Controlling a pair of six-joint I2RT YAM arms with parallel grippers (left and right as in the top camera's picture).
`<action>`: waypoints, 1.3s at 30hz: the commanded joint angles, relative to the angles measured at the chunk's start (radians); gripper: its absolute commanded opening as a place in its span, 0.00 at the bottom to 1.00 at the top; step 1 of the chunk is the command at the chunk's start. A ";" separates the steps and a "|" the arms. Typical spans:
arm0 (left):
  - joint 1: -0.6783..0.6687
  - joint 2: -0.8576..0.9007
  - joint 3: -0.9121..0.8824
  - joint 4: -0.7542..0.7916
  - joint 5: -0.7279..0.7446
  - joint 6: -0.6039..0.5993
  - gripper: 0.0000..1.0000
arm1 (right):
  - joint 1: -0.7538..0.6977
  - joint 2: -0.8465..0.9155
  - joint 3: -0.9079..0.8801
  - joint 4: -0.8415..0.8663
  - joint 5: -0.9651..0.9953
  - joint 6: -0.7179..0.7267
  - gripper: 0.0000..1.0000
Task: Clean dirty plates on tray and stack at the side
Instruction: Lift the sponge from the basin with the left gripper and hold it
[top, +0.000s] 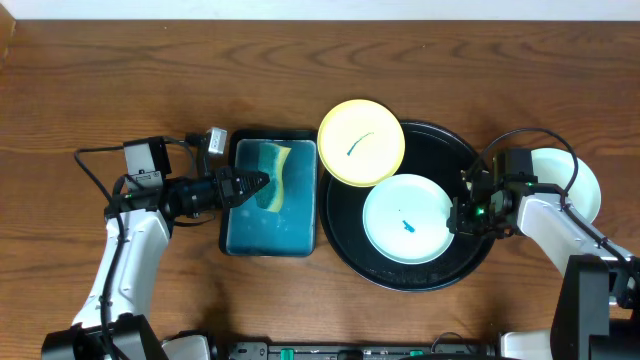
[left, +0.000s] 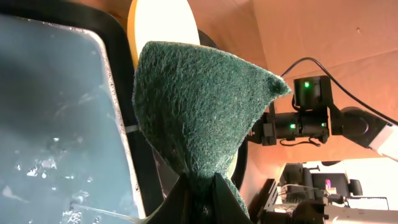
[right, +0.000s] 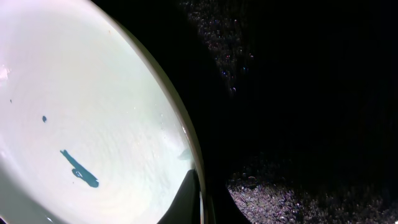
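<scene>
While checking nearest the left wrist, found left gripper (left: 199, 193) clenched on sponge (left: 199, 106), pinching its narrow lower end, with green scouring face fanned out toward the camera. Placed sponge above dish (top: 268, 238), over its far half, yellow side showing from overhead; cannot tell whether touching the water. Noted teal water in dish, with bubbles on the surface. Turning to the right wrist, found right gripper (top: 458, 216) clenched on right rim of white plate (top: 405, 205), one dark finger (right: 188, 198) lying on the inner side of the rim, the other just outside it. Recorded white plate lying flat inside tray (top: 345, 250), near its middle, with a teal smear (right: 78, 169) near centre and a small speck beside. Observed wet droplets on black tray floor just beside that plate. Farther out, logged yellow plate (top: 360, 120) resting across far-left rim of tray, partly overhanging toward dish, near edge touching or overlapping white plate, cannot tell which; marked by one curved teal streak (top: 358, 146). Located third plate (top: 585, 180) off tray on table (top: 100, 80), to the right, pale, partly hidden behind right arm (top: 555, 225); could not judge any soiling on it.
</scene>
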 joint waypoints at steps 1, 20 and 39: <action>0.006 0.000 -0.001 0.007 0.088 0.104 0.08 | 0.026 0.027 -0.021 0.010 0.012 -0.021 0.01; 0.006 0.000 -0.001 0.095 0.122 0.133 0.07 | 0.026 0.027 -0.021 0.010 0.023 -0.021 0.01; 0.006 0.000 -0.001 0.094 0.122 0.132 0.07 | 0.026 0.027 -0.021 0.010 0.023 -0.021 0.01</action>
